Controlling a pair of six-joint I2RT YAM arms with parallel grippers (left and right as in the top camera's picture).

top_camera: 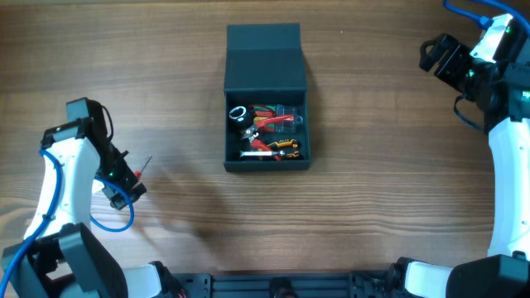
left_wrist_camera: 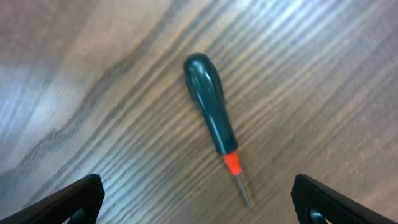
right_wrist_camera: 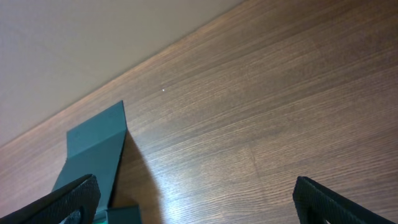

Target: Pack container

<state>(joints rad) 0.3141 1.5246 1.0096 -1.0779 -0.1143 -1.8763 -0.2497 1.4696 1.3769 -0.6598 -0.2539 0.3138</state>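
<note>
Well to the left of the container (top_camera: pixel 267 165), the left gripper (top_camera: pixel 124 180) is hovering over the wooden table (top_camera: pixel 373 207), pointing down. In the left wrist view its claw (left_wrist_camera: pixel 199 204) is standing wide. Its two dark fingertips (left_wrist_camera: pixel 74 198) are showing only at the bottom corners, far apart and gripping nothing.

A screwdriver (left_wrist_camera: pixel 211 118) is lying flat on the table between those fingertips, touching neither. It has a dark rounded handle, a red collar and a thin metal shaft. From overhead, only its shaft and a bit of red (top_camera: pixel 141 168) are peeking out on the side of the gripper that faces the container.

The container is sitting in the middle of the table, far side of centre, with its flap lid (top_camera: pixel 265 58) lying open, folded back from the far edge. Inside it, hand tools (top_camera: pixel 269 131) with red, orange and black handles are lying in a jumble. I cannot tell them apart one by one.

Well to the right of the container, and a little farther back, the right gripper (top_camera: pixel 436 55) is hanging raised above the table. In the right wrist view its claw (right_wrist_camera: pixel 199 205) is likewise gaping wide with nothing in it. The container's lid (right_wrist_camera: pixel 93 149) is showing at the lower left of that view.
</note>
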